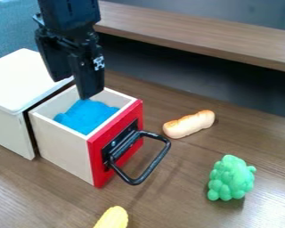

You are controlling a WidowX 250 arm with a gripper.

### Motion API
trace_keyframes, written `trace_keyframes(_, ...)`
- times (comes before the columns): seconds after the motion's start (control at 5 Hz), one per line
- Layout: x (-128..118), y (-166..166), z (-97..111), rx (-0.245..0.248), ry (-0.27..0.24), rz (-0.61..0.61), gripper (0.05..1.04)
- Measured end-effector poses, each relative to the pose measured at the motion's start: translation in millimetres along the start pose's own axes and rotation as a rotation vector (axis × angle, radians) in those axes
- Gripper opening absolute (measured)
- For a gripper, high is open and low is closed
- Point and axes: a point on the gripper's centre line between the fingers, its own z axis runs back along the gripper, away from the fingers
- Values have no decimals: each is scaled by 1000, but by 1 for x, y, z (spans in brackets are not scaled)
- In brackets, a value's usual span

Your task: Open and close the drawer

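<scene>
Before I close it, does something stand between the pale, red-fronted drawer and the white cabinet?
Nothing visible stands between drawer and cabinet, but the black hand hangs over the drawer's lumpy blue object.

Far corner of drawer [61, 144] hidden by gripper [72, 88]. Blue thing [88, 116] partly covered by drawer wall. White box [20, 82] cut off at left, yellow thing [114, 219] at near edge, arm [67, 13] at far edge.

Bread [189, 124], corn [113, 218], green toy [231, 179], blue lump [87, 117] lie apart.
</scene>
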Motion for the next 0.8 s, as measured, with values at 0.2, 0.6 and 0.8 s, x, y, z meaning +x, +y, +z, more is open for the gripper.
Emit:
trace_keyframes(0.2,0,0,-4,-6,14,1,999)
trace_keyframes(0.6,16,2,-22,-30,37,-3,999)
trace_keyframes(0.8,27,-1,-29,-41,37,-30,999)
